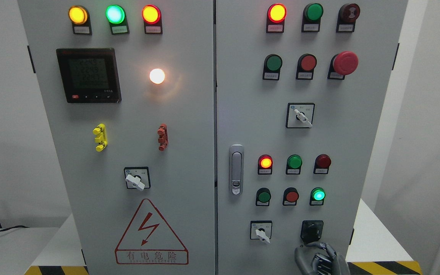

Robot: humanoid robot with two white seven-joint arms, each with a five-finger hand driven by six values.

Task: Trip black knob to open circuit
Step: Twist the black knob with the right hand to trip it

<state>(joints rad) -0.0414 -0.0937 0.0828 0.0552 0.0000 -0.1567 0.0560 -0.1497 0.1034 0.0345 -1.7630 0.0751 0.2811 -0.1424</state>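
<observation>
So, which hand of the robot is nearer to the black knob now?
Right. The right hand is just below the black knob, fingertips at its lower edge. The left hand is not in view.

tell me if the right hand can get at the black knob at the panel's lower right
Probably yes: the right hand sits just below the black square-mounted rotary knob, one of its fingers near the knob's lower edge, nothing between them.

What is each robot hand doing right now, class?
Left hand: not in view.
Right hand: fingers curled just under the black knob, one fingertip near its lower edge; a grip cannot be told.
</observation>
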